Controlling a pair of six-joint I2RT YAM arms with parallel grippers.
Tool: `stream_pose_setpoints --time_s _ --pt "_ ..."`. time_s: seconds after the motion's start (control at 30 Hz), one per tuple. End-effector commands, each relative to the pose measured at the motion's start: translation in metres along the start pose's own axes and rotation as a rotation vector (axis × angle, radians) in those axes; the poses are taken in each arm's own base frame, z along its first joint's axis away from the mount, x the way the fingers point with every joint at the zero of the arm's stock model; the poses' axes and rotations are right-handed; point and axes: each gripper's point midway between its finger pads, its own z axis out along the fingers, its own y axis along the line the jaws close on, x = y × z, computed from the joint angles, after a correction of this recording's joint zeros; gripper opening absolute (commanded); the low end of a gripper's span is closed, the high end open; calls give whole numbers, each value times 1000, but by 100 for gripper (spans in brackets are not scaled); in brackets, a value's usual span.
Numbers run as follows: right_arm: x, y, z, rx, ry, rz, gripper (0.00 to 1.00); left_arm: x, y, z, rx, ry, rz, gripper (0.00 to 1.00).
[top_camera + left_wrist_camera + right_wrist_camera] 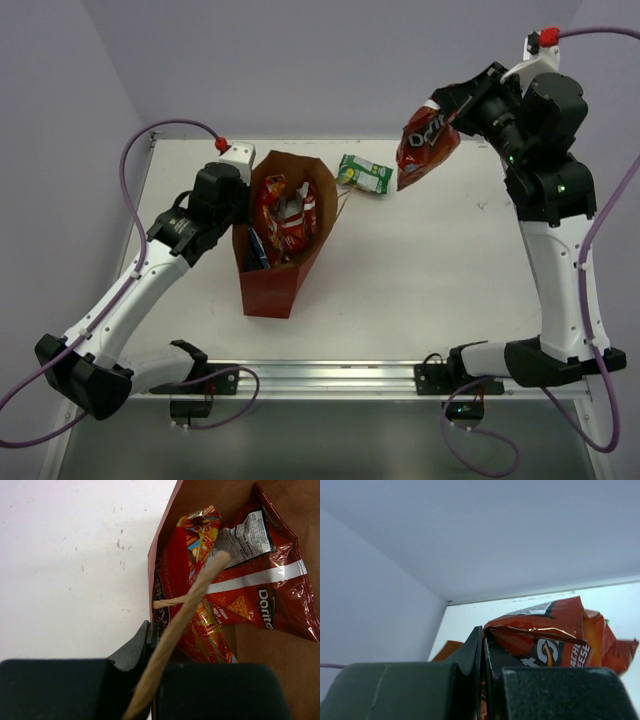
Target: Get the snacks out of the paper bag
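Evidently light, crinkly and slippery, the red foil chip bag (425,150) hangs above the white table's (450,260) far right, pinched at its top seam (the firmest spot) by the clenched right gripper (447,112). The left gripper (150,632) clamps the rim of the reddish-brown paper bag (272,288), and at least 2 red packets (260,590) lie inside.

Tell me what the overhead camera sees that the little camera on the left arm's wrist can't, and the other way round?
Only the overhead view shows the right gripper holding a red chip bag up in the air, a green-white packet lying on the table near the paper bag, and both arms whole. Only the left wrist view shows the twisted paper handle up close and the print on the Doritos bag. Both show the left gripper shut on the bag's rim and red packets inside.
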Motion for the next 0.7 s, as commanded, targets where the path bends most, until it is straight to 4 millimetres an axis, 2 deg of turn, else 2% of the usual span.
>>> stream_pose_setpoints --time_s 0.0,0.03,0.07,0.13,0.17,0.2,0.27,0.3,0.33,0.4,0.43,0.47,0.57,0.67 --pt "-18 -39 -14 123 -98 -54 0 -51 0 -15 8 -182 -32 0" --pt "-17 -60 -12 181 -99 -51 0 -50 0 -15 8 -181 -30 0" --pt "0 -84 -4 228 -58 -37 0 -51 0 -15 9 -182 -30 0" --pt "7 -113 6 266 -48 -11 0 -51 -1 -14 10 -179 -29 0" --pt "23 -130 14 290 -10 14 0 -51 0 -15 9 -179 -28 0" --pt "31 -144 28 303 4 22 0 -51 0 -14 7 -177 -27 0" --pt "41 -164 46 326 30 36 0 -50 0 -13 5 -172 -28 0" --pt "41 -170 57 320 32 35 0 -51 0 -13 5 -172 -29 0" --pt "46 -184 78 334 50 43 0 -51 0 -13 5 -171 -30 0" --pt "45 -192 103 324 58 52 0 -50 -1 -12 7 -167 -35 0" --pt "59 -211 126 345 93 63 0 -49 -2 -12 8 -162 -36 0" --pt "37 -201 137 309 49 56 0 -50 -1 -13 7 -164 -38 0" --pt "17 -199 172 254 3 36 0 -48 -1 -13 4 -154 -44 0" --pt "5 -208 187 250 -64 25 0 -46 -1 -12 3 -144 -51 0"
